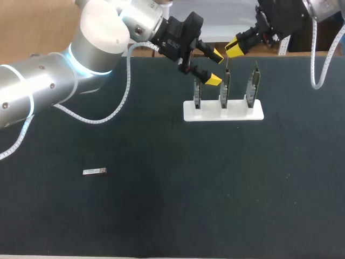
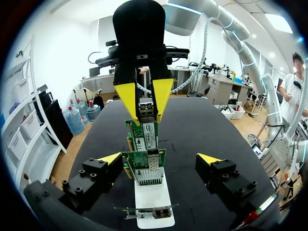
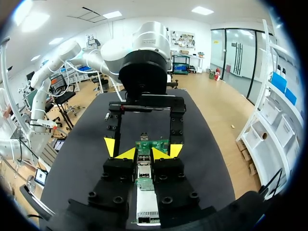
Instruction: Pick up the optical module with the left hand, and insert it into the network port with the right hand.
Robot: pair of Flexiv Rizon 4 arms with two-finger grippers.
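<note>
While a small silvery bar (image 1: 95, 171) lies flat on the dark table (image 1: 161, 216) at the lower left of the head view, my left arm (image 1: 43, 91) enters from the upper left and ends near the top centre. There the left gripper (image 1: 215, 67) hangs with its fingers spread wide, one yellow tip above the other, the lower one just beside the top of the left card (image 1: 197, 93). Right of centre, a white stand (image 1: 223, 114) holds three green cards upright in a row: that left card, the middle card (image 1: 226, 89) and the right card (image 1: 252, 83). Above the middle card, the right gripper (image 1: 234, 48) hangs from my right arm (image 1: 280, 19) at the upper right corner, its yellow tips close together. In the left wrist view, the left gripper (image 2: 160, 159) has its fingers well apart on either side of the row of cards. Ahead of it the right gripper (image 2: 145, 103) pinches the optical module (image 2: 147, 109), a small metal block, from two sides and holds it upright at a card's top edge. In the right wrist view the module sits between the right gripper's fingers, over the stand, with the left gripper's spread yellow tips just beyond. How far the module sits in the card I cannot tell.
</note>
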